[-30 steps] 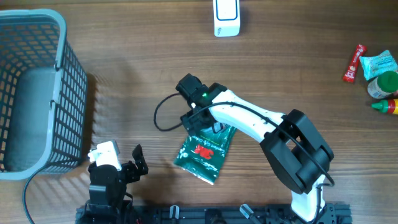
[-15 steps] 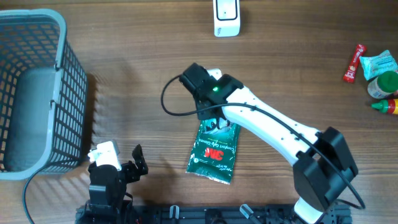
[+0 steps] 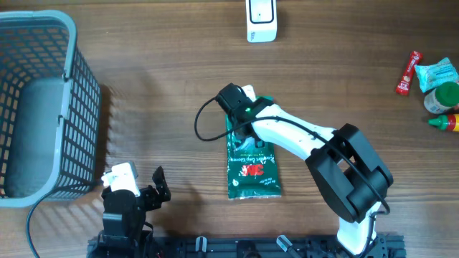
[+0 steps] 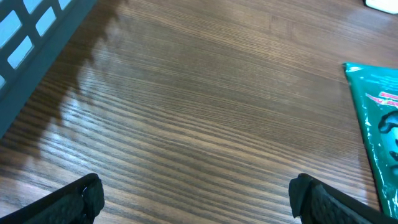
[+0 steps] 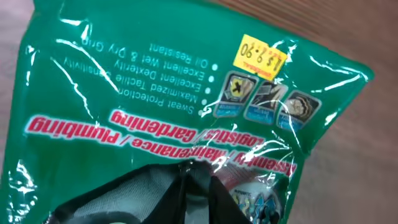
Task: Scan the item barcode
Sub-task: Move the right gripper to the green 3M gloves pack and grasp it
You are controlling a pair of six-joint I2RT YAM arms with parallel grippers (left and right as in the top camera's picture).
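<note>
While left claw (image 4: 196, 194) gapes | right claw (image 3: 242, 123) pinches green packet (image 3: 252, 168) | basket (image 3: 82, 107) well apart

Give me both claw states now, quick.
Left claw: open, holding nothing.
Right claw: shut on the green glove packet.

Glossy, crinkled green plastic packet (image 5: 155, 81) on matt wood-grain table (image 4: 186, 93); grey plastic lattice basket (image 3: 82, 115)

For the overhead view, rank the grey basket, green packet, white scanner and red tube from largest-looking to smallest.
1. grey basket
2. green packet, partly hidden
3. white scanner, cut off at the frame's edge
4. red tube, slimmest, though about as long as the scanner's visible part
</note>
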